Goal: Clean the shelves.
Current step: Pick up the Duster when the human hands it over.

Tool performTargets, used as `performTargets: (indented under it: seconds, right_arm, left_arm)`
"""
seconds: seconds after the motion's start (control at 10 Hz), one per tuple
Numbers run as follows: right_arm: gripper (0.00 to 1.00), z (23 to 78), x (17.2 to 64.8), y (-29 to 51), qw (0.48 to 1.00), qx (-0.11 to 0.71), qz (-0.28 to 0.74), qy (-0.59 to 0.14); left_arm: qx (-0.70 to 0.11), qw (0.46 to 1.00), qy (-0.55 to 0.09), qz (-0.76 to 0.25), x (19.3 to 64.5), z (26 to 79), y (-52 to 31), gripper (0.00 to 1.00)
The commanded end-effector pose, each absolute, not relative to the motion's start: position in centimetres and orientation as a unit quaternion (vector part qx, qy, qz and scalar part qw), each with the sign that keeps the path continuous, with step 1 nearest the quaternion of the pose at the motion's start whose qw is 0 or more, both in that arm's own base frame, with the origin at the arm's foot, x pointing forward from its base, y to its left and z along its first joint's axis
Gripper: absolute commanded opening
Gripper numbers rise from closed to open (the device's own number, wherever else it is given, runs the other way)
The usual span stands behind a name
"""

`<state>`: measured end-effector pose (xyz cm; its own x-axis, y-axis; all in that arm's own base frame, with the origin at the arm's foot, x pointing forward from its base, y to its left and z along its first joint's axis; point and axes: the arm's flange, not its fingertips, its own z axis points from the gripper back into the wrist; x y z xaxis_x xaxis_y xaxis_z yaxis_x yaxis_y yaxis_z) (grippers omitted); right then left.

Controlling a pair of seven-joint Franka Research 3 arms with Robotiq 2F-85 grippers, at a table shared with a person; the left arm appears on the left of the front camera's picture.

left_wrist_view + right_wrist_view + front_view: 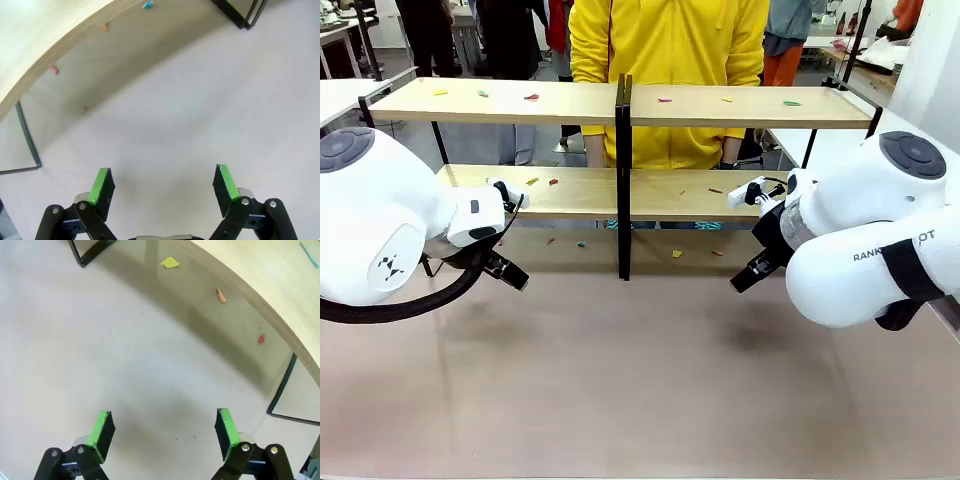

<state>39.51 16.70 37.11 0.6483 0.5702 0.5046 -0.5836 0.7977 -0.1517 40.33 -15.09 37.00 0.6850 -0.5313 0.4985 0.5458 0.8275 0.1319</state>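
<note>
The shelves (580, 100) are stretching across the top half of the front view. They are flat, smooth boards of light wood on a thin black metal frame. Tiny coloured scraps (531, 97) are lying on them. The right wrist view is showing a yellow scrap (170, 262) at its top, on the plain grey-brown tabletop (620, 380). The left gripper (162, 185) and the right gripper (162, 427) are hanging wide apart, holding nothing.

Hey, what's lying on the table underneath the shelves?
Small scraps on the tabletop: a yellow scrap, an orange scrap, a red scrap and a blue scrap. The left arm and right arm cover parts of the lower shelves' outer ends.
</note>
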Motion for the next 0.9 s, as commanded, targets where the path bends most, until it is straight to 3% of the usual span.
performTargets:
  seconds: [0.0, 0.8]
  right_arm:
    - [1.00, 37.12, 39.51, 16.70, 0.908, 0.012, 0.318, -0.274]
    - [1.00, 37.12, 39.51, 16.70, 0.908, 0.012, 0.318, -0.274]
  left_arm:
    - [-0.014, 0.918, -0.267, -0.293, 40.33, 37.02, -15.09, 1.00]
    - [-0.014, 0.918, -0.267, -0.293, 40.33, 37.02, -15.09, 1.00]
